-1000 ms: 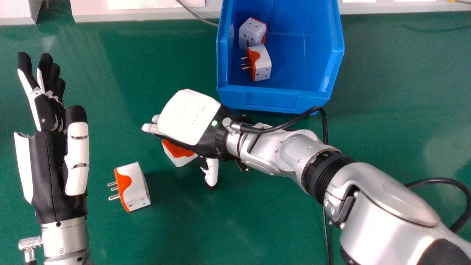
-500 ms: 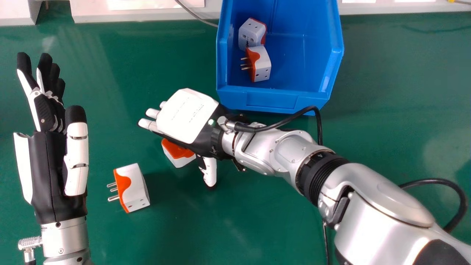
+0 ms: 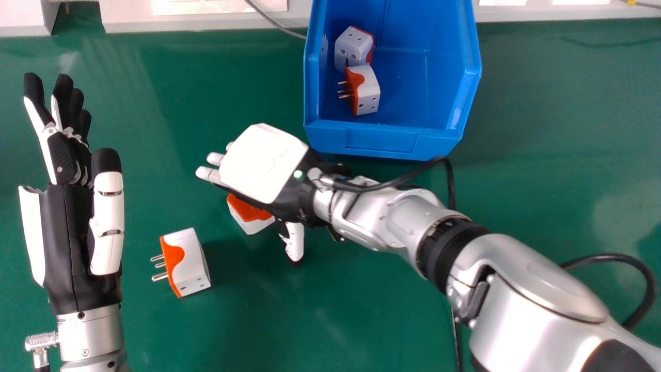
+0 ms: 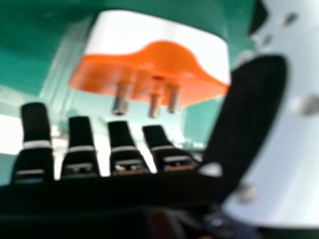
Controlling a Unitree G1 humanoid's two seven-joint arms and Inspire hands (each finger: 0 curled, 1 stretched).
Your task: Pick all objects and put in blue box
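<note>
"State of the fingers (image 3: 208, 174)?"

"Released. On the right hand (image 3: 263, 163) they extend almost straight, with the thumb (image 3: 294, 240) pointing down beside the near adapter (image 3: 250, 214). Contact cannot be confirmed (the palm covers part of the unit)."

"What has just changed?"

"Over the last second, more of the fingers has come into sight past the palm, and the hand has shifted slightly left. The adapter has stayed on the counter (image 3: 320, 320). I read this as grasp alignment; no transfer is under way."

"Remaining units?"

"A loose adapter (image 3: 188, 263) lies farther left, prongs toward the idle left hand (image 3: 75, 243), whose fingers are also straight. Beyond the right hand, the blue box (image 3: 382, 142) contains a front adapter (image 3: 367, 95) and a rear adapter (image 3: 354, 46). The job appears half complete."

"Next operation?"

"Close fingers and thumb fully before lifting. A partial grip could let the unit slip."
</note>
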